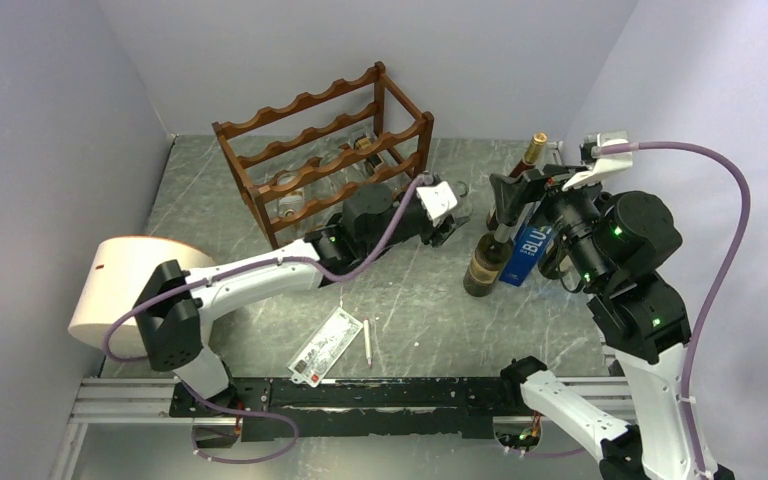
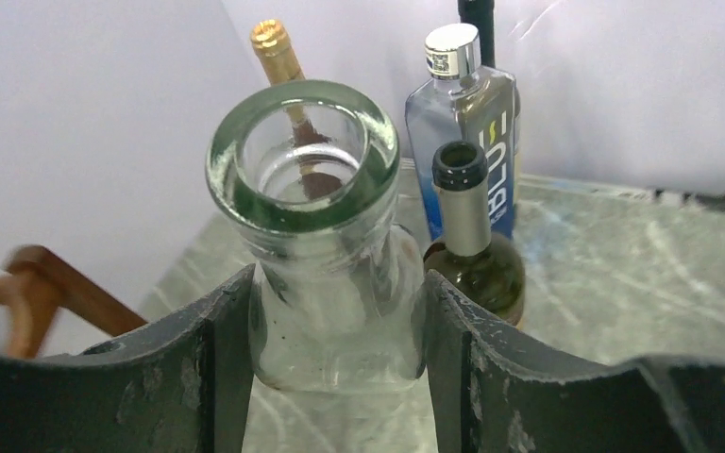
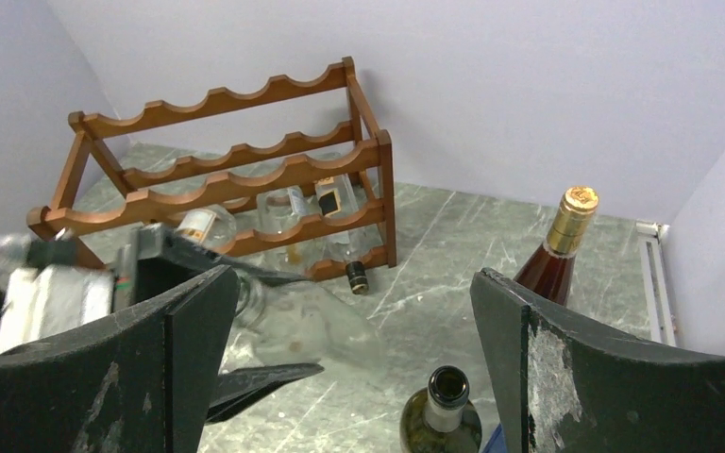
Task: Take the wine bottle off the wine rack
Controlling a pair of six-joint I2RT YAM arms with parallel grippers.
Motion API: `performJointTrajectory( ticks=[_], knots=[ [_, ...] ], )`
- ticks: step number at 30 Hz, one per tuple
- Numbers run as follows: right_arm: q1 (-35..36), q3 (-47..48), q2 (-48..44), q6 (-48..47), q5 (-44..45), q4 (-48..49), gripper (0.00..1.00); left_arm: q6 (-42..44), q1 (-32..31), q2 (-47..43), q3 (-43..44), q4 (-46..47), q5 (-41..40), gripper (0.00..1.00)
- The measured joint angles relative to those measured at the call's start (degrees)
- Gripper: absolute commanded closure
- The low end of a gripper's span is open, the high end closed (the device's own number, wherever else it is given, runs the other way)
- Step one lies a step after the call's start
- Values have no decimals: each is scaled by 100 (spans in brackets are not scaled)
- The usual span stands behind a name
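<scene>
A clear glass wine bottle (image 2: 316, 236) is clear of the wine rack (image 1: 332, 158), gripped just below its open mouth by the left gripper (image 2: 335, 321), whose dark fingers (image 2: 212, 368) press against both sides of the neck. The bottle lies tilted just off the rack's near right end, above the grey marbled table (image 1: 410, 320); whether its base touches the surface cannot be told. Several other bottles (image 3: 283, 212) lie in the rack's lower tiers. To the right, well apart from the rack, four stand upright close together: an open dark green bottle (image 1: 482, 265), a blue-labelled bottle (image 1: 530, 250), another dark bottle behind it and a gold-capped bottle (image 3: 557, 255). The right gripper (image 3: 351, 278) hovers over this group, jaws spread wide and holding nothing.
</scene>
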Motion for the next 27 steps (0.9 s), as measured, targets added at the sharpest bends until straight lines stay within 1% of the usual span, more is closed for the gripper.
performJointTrajectory(
  ticks=[3,7,13,16,22,24,27],
  knots=[
    [0,-55,4,-35,-13,2,1,-743,140,339,380,-208,186,93],
    [0,-98,2,-81,-13,0,1,-1161,297,815,734,-435,286,93],
    [0,-98,-94,-142,20,-7,0,-1521,551,1458,1211,-732,337,93],
    [2,-98,-149,-179,55,-4,0,-1670,664,1816,1589,-835,437,93],
    [2,-127,-168,-254,90,-2,0,-1856,765,2739,2809,-1274,671,93],
    [2,-157,-168,-282,118,0,0,-1867,763,2914,2977,-1388,695,93],
    [2,-227,-184,-330,146,0,0,-1867,761,3049,2994,-1497,752,93]
  ],
)
